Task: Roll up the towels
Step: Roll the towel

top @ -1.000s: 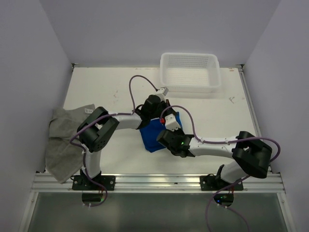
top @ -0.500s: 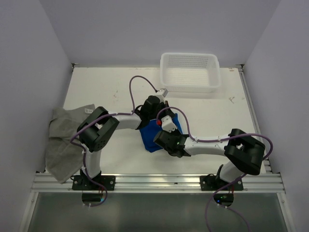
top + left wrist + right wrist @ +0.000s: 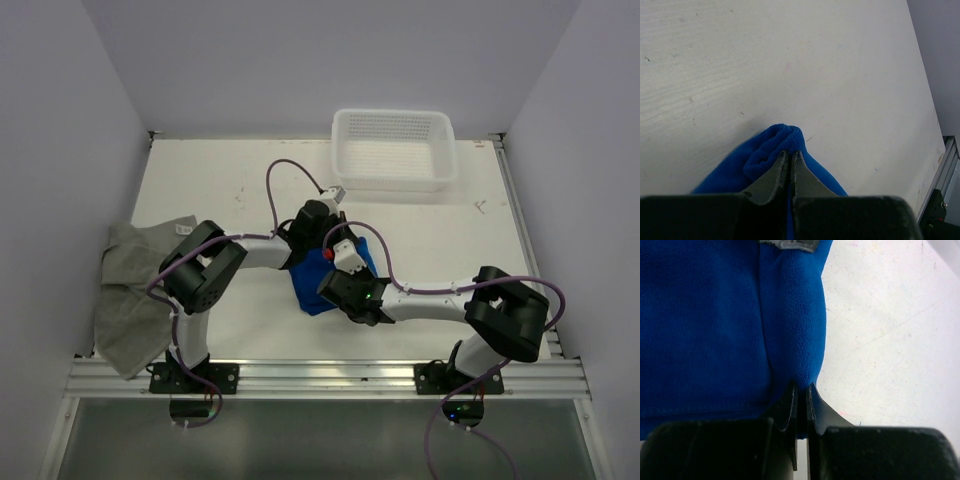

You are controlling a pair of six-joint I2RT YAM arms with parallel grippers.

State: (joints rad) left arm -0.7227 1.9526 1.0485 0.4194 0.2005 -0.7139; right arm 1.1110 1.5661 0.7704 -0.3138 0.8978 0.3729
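Two towels, neither yet rolled. The left end effector [image 3: 789, 155] and right end effector [image 3: 801, 389] each pinch a fold of the blue towel [image 3: 311, 287], which is bunched on the tabletop [image 3: 230, 190] near the basket [image 3: 392, 183]. The grey towel [image 3: 135, 300], well left of the basket, lies crumpled and untouched.

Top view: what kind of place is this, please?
Probably a robot test cell in a lab, not a home: plain walls enclose a white table, and a metal rail at its near edge carries the left arm and right arm.
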